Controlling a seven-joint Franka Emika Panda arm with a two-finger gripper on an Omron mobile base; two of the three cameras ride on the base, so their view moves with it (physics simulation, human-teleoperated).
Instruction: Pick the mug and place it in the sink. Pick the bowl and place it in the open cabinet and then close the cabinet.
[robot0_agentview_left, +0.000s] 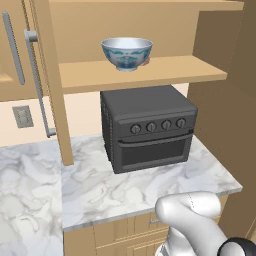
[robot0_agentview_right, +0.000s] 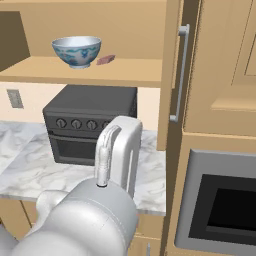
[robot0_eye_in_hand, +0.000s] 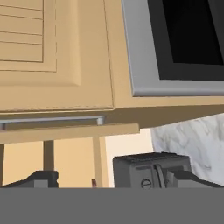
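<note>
At your far left in the left base view you have a closed cabinet door with a handle (robot0_agentview_left: 13, 49), and below it a wall outlet (robot0_agentview_left: 23, 116). Next comes the open door (robot0_agentview_left: 50, 80) of the cabinet (robot0_agentview_left: 150, 72), seen edge-on, with its bar handle (robot0_agentview_left: 39, 85) facing left. On the shelf (robot0_agentview_left: 185, 74) sits the bowl (robot0_agentview_left: 127, 53), upright and toward the shelf's left part; in the right base view a small reddish thing (robot0_agentview_right: 105, 60) lies just beside it on the shelf. Under the shelf the toaster oven (robot0_agentview_left: 147, 127) stands on the marble counter (robot0_agentview_left: 95, 185), its four knobs in a row across the front. The arm (robot0_agentview_left: 192, 220) rises at the lower right of this view, in front of the counter's edge.

In the right base view, right of the open door, you see tall wood panelling (robot0_agentview_right: 220, 70) and below it a built-in appliance (robot0_agentview_right: 220, 205) with a grey frame and dark window.

In the hand view the gripper (robot0_eye_in_hand: 113, 180) shows two dark fingertips (robot0_eye_in_hand: 41, 178) set far apart at the bottom: the pincer is wide open and grips nothing. Between the tips you see the toaster oven, with a door handle above it.
</note>
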